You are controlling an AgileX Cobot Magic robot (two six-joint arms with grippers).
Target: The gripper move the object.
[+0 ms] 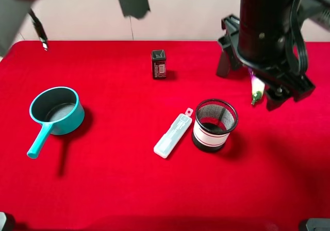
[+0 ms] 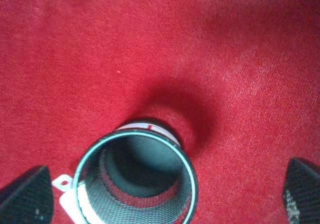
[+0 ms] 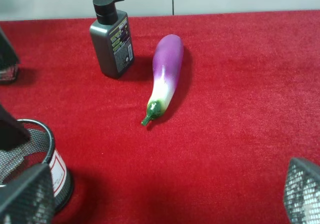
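Black mesh cup [image 1: 214, 125], white band, on red cloth [image 1: 129, 190].
Teal saucepan [image 1: 56, 110]; aubergine [image 3: 167, 69] purple to white, green stem.

Cup [image 1: 214, 125] upright on table [image 1: 118, 179]; left tool [image 2: 165, 191] open above it.

Cup: round, black wire mesh with a smooth rim. A white label band edged by a thin red line runs round the lower wall. It stands upright on the red cloth, right of centre in the high view, mouth up, nothing inside. Left tool: black arm end with cables and dark textured fingers [image 2: 25, 196]. The fingers are spread wide, one to each side of the cup's rim and clear of it, nothing held. In the high view the tool hangs above the table, up and right of the cup, not touching.
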